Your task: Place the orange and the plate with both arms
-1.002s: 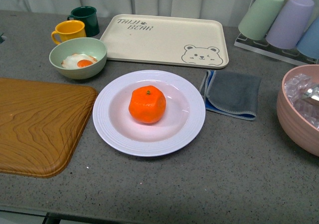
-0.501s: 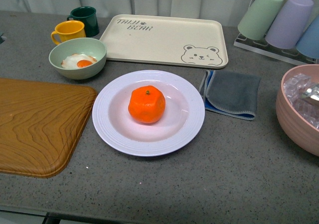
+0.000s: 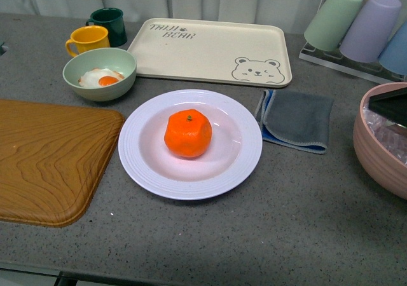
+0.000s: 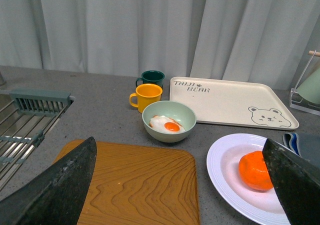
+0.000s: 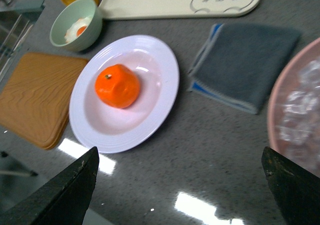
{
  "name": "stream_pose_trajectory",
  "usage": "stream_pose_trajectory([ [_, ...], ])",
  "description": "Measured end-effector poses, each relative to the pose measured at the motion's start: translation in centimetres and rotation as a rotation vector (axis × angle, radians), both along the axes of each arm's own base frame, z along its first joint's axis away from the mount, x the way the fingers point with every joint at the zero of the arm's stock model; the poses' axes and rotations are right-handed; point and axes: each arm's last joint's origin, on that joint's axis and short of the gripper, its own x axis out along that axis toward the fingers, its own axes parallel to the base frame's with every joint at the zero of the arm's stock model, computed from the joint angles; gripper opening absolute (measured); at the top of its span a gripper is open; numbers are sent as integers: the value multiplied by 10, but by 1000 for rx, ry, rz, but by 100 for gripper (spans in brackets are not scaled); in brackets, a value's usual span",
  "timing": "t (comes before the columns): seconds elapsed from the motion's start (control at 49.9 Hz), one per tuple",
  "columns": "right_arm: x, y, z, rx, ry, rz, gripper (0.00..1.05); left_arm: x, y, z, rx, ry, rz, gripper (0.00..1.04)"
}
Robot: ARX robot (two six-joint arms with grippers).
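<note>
Squarely in the front view, the orange (image 3: 187, 133) sits mid-plate (image 3: 245, 165), stem dimple up and too round to have a long axis. The plate lies flat on the grey speckled counter (image 3: 305, 203), between a wooden board (image 3: 44, 159) on the left and a folded grey cloth (image 3: 296, 121) on the right.

From the left wrist, the left gripper (image 4: 179, 139) is spread wide and empty, with the orange beyond one finger and pale curtains (image 4: 150, 30) behind.

From the right wrist, the right gripper (image 5: 179, 151) is likewise spread and empty, apart from the orange.

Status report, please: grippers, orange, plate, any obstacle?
Left gripper open, empty. Right gripper open, empty. Orange sits in plate, on counter. Grey cloth close beside plate.
</note>
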Motion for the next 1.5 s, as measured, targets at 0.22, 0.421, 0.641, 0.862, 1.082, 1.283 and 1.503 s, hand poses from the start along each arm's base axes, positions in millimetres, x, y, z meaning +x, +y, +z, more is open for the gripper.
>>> stream_pose_trajectory([
  [0.22,40,20,-14,131,213,128,95,0,0,0,0,0,0,98],
  [0.421,71,33,-32,165,339,163,95,0,0,0,0,0,0,98],
  [0.641,86,51,-50,142,372,181,95,0,0,0,0,0,0,98],
  [0.862,92,52,-66,143,419,141,95,0,0,0,0,0,0,98],
  [1.082,100,54,-71,192,430,129,95,0,0,0,0,0,0,98],
  [1.283,112,58,-92,261,476,103,95,0,0,0,0,0,0,98],
  [1.503,135,72,-108,345,499,90,95,0,0,0,0,0,0,98],
])
